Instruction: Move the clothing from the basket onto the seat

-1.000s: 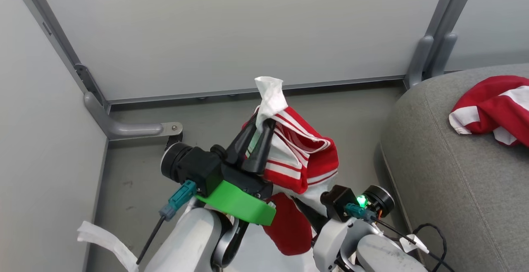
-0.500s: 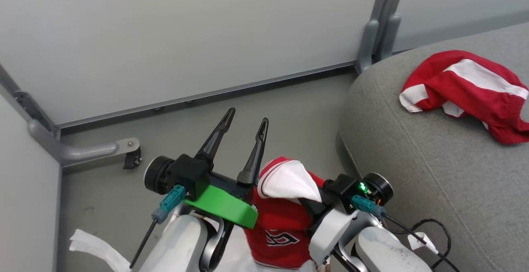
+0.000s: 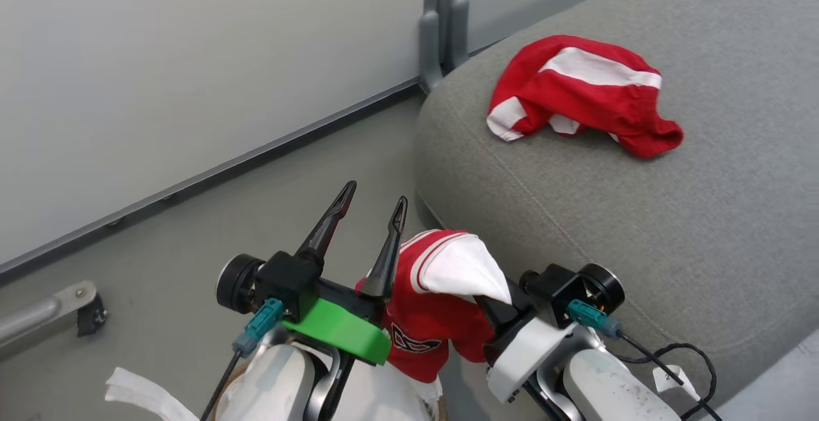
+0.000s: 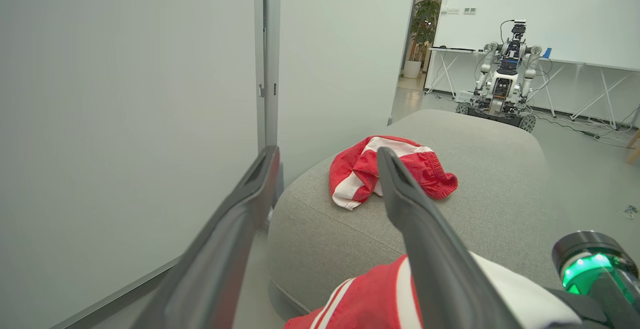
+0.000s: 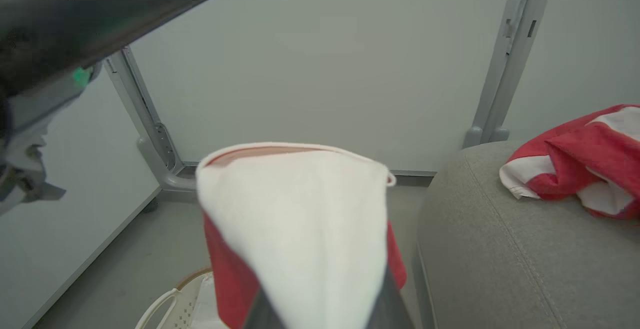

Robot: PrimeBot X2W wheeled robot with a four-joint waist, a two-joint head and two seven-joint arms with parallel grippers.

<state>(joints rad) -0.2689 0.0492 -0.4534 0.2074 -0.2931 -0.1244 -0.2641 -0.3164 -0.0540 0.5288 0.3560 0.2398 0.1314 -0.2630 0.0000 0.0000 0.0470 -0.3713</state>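
Observation:
A red garment (image 3: 435,309) with a white panel and dark letters drapes over my right gripper (image 3: 494,309), which is shut on it; the cloth hides the fingertips. It fills the middle of the right wrist view as the held garment (image 5: 300,229). My left gripper (image 3: 372,198) stands open just left of it, holding nothing, its fingers spread in the left wrist view as my left gripper (image 4: 325,154). A second red and white garment (image 3: 576,91) lies on the grey seat (image 3: 640,216). The basket (image 5: 172,304) shows below the held garment, with its brown rim.
Pale partition panels and a grey post (image 3: 441,31) stand behind the seat's left end. A metal foot (image 3: 57,312) sits on the floor at the left. A white strip on my left arm sticks out at the bottom left. Another robot (image 4: 502,84) stands far beyond the seat.
One second ago my left gripper was shut on the garment's white end; it let go and opened. The garment now hangs from the right gripper. The camera has turned toward the seat.

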